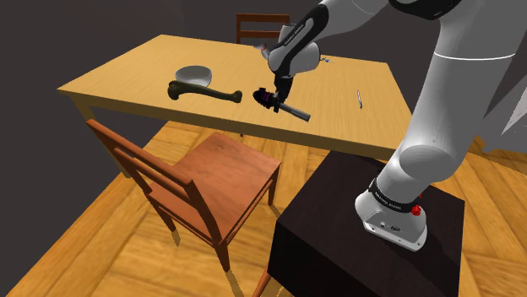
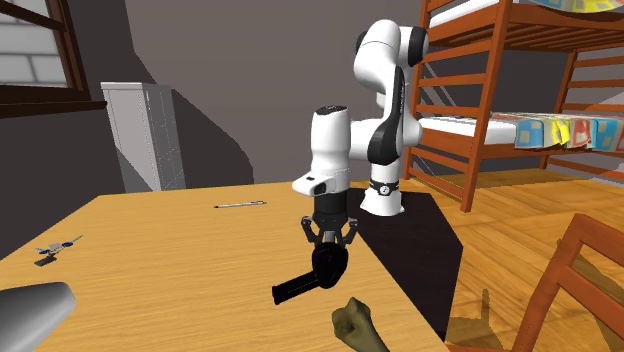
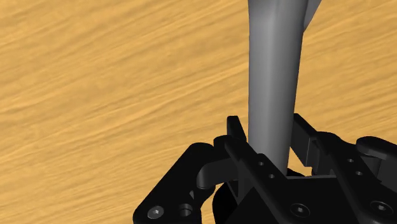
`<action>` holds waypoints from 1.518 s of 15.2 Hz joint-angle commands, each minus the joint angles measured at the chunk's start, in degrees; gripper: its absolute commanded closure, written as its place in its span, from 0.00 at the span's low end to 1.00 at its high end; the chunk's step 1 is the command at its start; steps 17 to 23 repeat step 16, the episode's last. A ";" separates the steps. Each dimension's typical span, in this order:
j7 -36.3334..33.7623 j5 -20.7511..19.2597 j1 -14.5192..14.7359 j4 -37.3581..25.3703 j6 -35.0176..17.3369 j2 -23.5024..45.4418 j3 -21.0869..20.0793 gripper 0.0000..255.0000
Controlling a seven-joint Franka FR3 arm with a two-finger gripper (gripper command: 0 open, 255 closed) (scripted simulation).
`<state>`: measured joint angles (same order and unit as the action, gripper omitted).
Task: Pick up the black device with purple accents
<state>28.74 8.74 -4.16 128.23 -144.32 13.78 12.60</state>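
Arm (image 1: 448, 93): elbow raised high, forearm angled down toward the bench
Gripper (image 2: 330, 243): pointing straight down
Fingers (image 3: 236, 137): clasping the black device (image 2: 327, 264) between them

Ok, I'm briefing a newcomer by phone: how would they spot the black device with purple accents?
On the light wooden table, look under the black gripper, toward the edge facing the wooden chair. The black device with a purple band is there, its grey handle between the fingers. Its olive bone-shaped neighbour and the grey bowl carry no purple.
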 commanded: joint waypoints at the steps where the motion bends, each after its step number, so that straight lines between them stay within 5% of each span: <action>1: -0.42 -0.46 0.16 -0.08 0.96 -0.91 0.17 1.00; 14: -3.01 -3.83 0.74 -2.49 10.08 -7.93 1.07 1.00; 23: -3.04 -3.86 0.74 -2.52 10.19 -8.00 1.07 1.00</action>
